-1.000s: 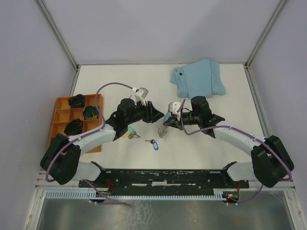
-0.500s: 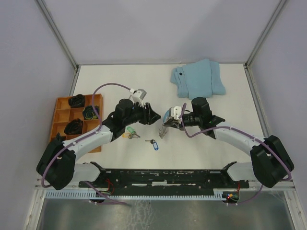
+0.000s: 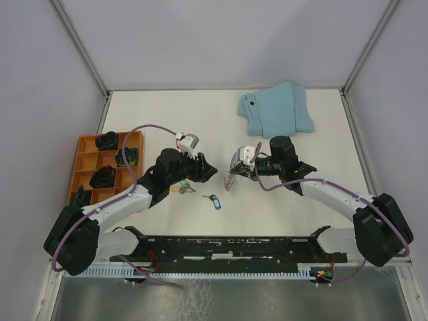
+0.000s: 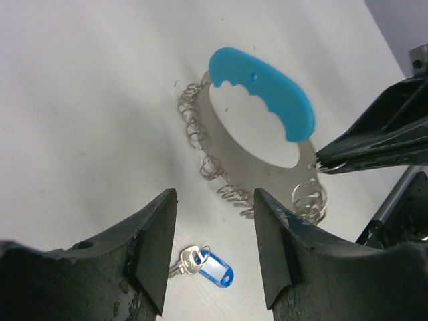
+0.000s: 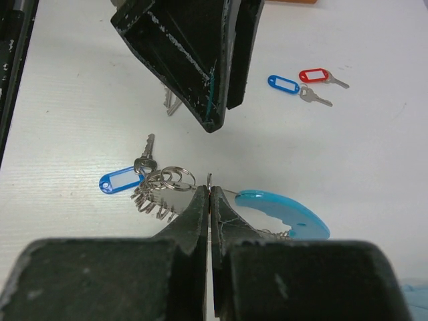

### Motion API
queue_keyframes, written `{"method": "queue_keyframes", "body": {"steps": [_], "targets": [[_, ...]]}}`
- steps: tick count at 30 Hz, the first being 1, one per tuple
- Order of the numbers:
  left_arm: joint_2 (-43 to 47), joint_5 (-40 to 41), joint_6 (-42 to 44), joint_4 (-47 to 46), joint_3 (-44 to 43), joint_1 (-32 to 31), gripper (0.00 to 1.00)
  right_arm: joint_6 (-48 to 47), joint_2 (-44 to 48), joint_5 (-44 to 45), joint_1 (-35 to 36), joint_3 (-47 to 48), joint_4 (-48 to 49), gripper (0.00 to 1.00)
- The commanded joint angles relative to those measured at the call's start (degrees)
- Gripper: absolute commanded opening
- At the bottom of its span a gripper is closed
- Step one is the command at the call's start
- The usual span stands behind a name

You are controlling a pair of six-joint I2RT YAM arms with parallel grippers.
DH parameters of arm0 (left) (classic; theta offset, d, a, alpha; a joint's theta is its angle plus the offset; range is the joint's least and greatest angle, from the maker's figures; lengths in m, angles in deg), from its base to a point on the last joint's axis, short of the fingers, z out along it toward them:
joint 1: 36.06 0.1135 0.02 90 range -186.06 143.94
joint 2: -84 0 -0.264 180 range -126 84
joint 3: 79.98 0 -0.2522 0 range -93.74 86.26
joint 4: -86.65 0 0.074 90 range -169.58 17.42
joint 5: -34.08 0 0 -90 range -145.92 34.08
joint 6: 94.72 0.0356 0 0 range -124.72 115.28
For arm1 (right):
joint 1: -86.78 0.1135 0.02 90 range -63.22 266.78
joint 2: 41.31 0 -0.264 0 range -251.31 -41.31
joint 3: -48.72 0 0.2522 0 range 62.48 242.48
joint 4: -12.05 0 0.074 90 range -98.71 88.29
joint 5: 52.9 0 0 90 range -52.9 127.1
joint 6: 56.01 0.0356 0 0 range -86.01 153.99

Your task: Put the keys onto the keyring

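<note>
Top external view: the left arm reaches from its base at the near left corner, bent low over the table [image 3: 167,114], and ends with the left gripper [image 3: 210,174] pointing toward the centre. The right arm mirrors it from the near right corner, stretched low, with the right gripper [image 3: 231,179] pointing back at the left one; the two tips are near each other but apart. Left wrist view: the left gripper's fingers [image 4: 152,249] stand spread with nothing between them. The keyring [image 4: 264,90] lies just beyond them, its blue curved section on the far side and coiled wire rings along the near edge. Right wrist view: the right gripper's fingers are pressed together, pinching the keyring's thin wire just beside the blue section, at the end where loose split rings gather. The blue-tagged key [image 4: 208,269] lies on the table just beside the wire loops, below the gap of the left gripper. The second blue-tagged key [image 5: 284,83] and the red-tagged key [image 5: 313,75] lie side by side, well apart from the keyring. The orange tray [image 3: 85,167] sits at the table's left edge. The light-blue cloth [image 3: 277,110] lies folded at the far side.
</note>
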Motion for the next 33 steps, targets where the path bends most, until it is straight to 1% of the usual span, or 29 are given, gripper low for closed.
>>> {"method": "queue_keyframes", "body": {"steps": [1,6,8,11,16,19,22,27,33], "targets": [[1.16,3.65,-1.13,5.9,-0.25,-0.06,0.56,3.34,3.2,3.19,-0.26,-0.92,3.06,0.01],[1.67,6.34,-2.56,12.75,0.82,-3.57,0.55,4.42,4.78,6.25,-0.19,-1.27,3.47,0.01],[2.5,7.15,-1.42,12.45,1.6,-4.87,0.55,4.43,4.88,6.0,-0.28,-1.21,3.45,0.01],[4.88,7.52,0.95,9.08,2.75,-5.14,0.57,4.88,3.65,4.8,-0.26,-0.96,3.71,0.01],[5.93,6.34,6.47,-2.87,4.53,-4.94,0.58,5.49,2.81,4.07,-0.24,-0.86,5.17,0.01],[4.1,2.52,10.36,-8.64,3.37,-4.18,0.57,5.54,2.05,3.78,-0.27,0.34,3.57,0.01],[1.61,-4.08,14.07,-13.23,1.53,-3.28,0.56,5.49,1.49,3.39,-0.23,1.03,2.42,0.01],[-0.86,-10.01,20.86,-16.85,-0.2,-2.64,0.52,3.56,1.35,1.2,-0.28,1.99,-0.29,0.01],[-3.28,-19.42,25.42,-16.79,-2.39,-0.68,0.52,1.87,1.01,-1.05,-0.47,3.58,-4.07,0.01]]}}
